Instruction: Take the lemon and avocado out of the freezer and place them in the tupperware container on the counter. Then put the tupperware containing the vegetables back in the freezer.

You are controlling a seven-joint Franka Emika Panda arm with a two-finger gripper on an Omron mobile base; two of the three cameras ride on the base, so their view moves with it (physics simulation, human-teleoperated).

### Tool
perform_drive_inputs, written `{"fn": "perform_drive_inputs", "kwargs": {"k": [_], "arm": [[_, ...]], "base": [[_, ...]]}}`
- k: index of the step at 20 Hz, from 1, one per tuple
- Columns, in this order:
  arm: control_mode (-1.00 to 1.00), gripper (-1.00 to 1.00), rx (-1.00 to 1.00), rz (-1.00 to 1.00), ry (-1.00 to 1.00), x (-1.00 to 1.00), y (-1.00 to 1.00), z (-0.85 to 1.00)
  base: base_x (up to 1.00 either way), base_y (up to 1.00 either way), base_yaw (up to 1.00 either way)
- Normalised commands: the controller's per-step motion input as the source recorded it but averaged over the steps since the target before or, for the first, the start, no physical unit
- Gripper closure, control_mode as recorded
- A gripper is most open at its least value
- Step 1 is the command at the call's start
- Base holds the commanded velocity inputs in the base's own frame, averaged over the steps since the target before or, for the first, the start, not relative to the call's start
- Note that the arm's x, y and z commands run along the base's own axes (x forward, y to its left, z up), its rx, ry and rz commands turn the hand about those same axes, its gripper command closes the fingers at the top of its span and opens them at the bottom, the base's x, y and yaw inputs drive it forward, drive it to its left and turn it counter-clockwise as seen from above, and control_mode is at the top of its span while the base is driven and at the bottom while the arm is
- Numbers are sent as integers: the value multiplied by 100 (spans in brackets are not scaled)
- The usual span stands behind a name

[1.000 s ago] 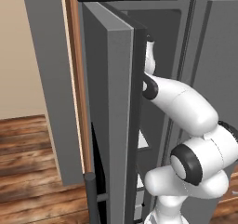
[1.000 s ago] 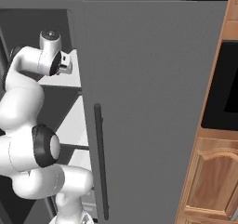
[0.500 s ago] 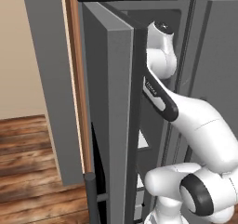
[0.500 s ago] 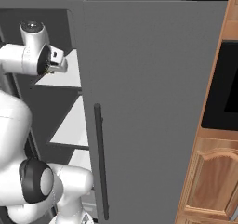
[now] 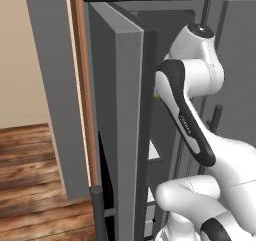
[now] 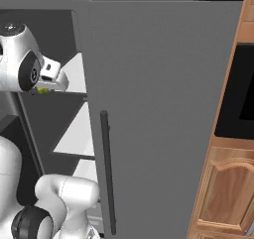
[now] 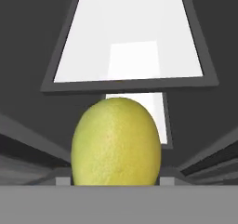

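**Hand view: one lemon between the jaws, inside the freezer**

Hand view puts the lemon (image 7: 116, 143) right up front, a yellow-green oval sitting between the two small light grey finger tips at the bottom edge. The jaws look closed on it from either side, pinching it across its middle, though the contact itself sits low in the picture and is hard to make out. Behind the fruit run white shelves (image 7: 129, 37) with dark walls around them, so the lemon is inside the freezer compartment, held off the shelves.

From the right base view a sliver of the same yellow-green shows under the gripper (image 6: 45, 88), up beside a white shelf (image 6: 77, 77) near the top of the open compartment. The left base view has the arm reaching past the edge of the open freezer door (image 5: 122, 130), with a hint of yellow-green at the wrist (image 5: 157, 96).

By my reading the first fetch is under way: lemon gripped, not yet carried out. The next move calls for drawing the hand back through the gap without knocking the door or a shelf edge, then turning toward the table where the tub waits; I can't see either from here.

Counting: one lemon, one gripper, one open door on the left, one closed door (image 6: 163, 114) on the right with one long dark handle (image 6: 107, 173). Several white shelves, three or so in the right base view. I see no avocado from where I stand.
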Motion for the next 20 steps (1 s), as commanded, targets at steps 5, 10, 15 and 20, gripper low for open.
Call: {"fn": "perform_drive_inputs", "kwargs": {"k": [5,10,15,20], "arm": [[-100,100,-13,-8,12,-84,-47,0],[-100,100,-4,-3,14,-55,-23,-3],[-100,100,0,0,6,-43,-5,-11],[100,100,0,0,0,-30,-1,-6]], "base": [[0,0,0],[0,0,0],[0,0,0],[-39,-5,0]]}}
